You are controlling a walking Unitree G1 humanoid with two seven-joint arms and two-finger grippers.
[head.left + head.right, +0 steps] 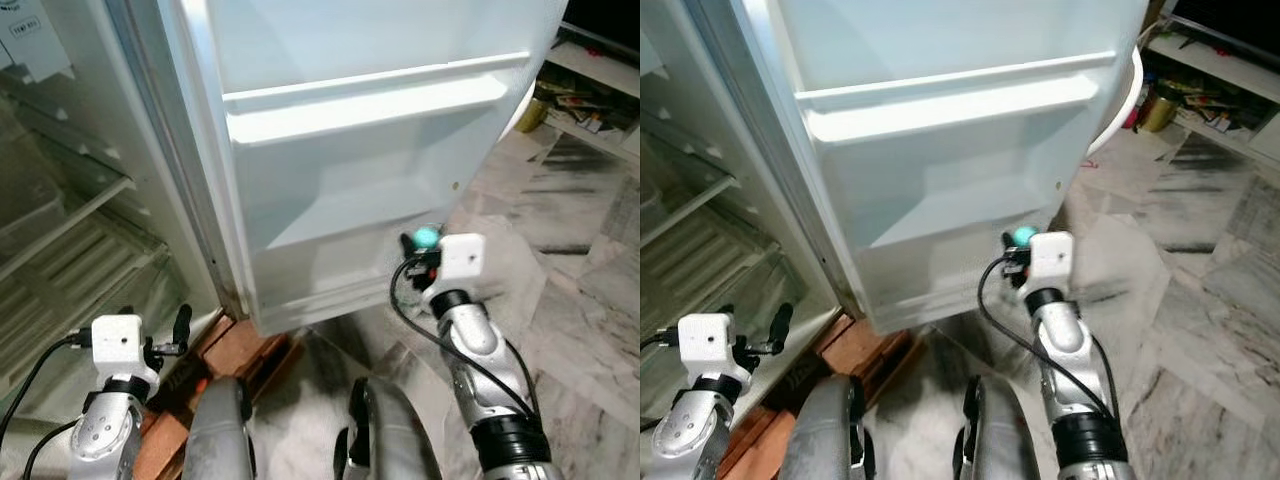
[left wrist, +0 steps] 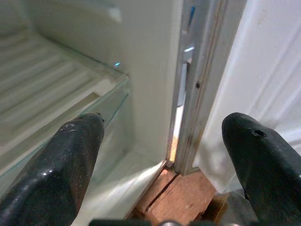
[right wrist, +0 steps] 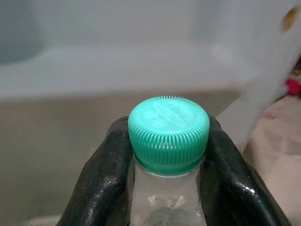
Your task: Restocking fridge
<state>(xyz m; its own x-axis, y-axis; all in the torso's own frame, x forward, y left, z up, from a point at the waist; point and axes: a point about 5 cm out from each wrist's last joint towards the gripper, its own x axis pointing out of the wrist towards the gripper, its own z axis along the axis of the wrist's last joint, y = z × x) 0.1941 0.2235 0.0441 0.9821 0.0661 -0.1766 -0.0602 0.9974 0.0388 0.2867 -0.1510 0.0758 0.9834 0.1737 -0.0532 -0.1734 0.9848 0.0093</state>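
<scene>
Green-capped bottle is clamped by your right hand; lift it over the door shelf lip, left hand released.

Teal ribbed cap, white fridge door.

No legible text anywhere. Raised lettering on the green cap, clamped between the right gripper's fingers, too soft to read. Dark print on a white label in the fridge interior, up and away from the left gripper, too small to read.
</scene>
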